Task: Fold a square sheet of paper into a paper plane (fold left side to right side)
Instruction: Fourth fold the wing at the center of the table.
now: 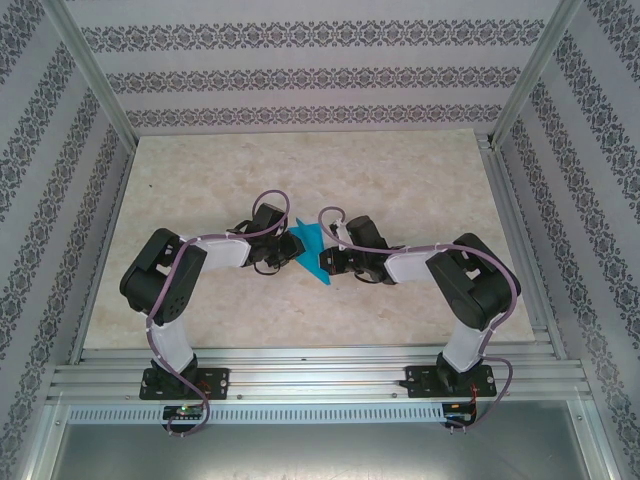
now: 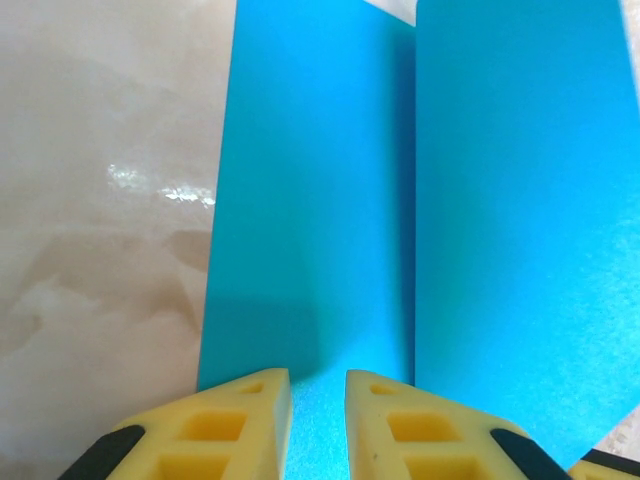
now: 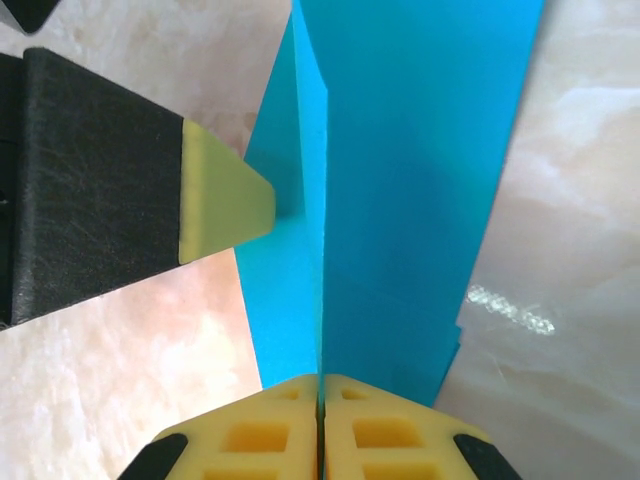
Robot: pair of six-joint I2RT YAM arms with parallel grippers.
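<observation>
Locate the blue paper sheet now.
Top view: the blue paper sheet lies near the table centre, between both grippers; the right gripper pinches its raised crease, the left gripper sits at its opposite edge.

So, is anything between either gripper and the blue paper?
Nothing visible does. The right gripper is pinched shut on a raised fold of the square sheet of paper; the left gripper sits right at the sheet, jaws slightly apart.
</observation>
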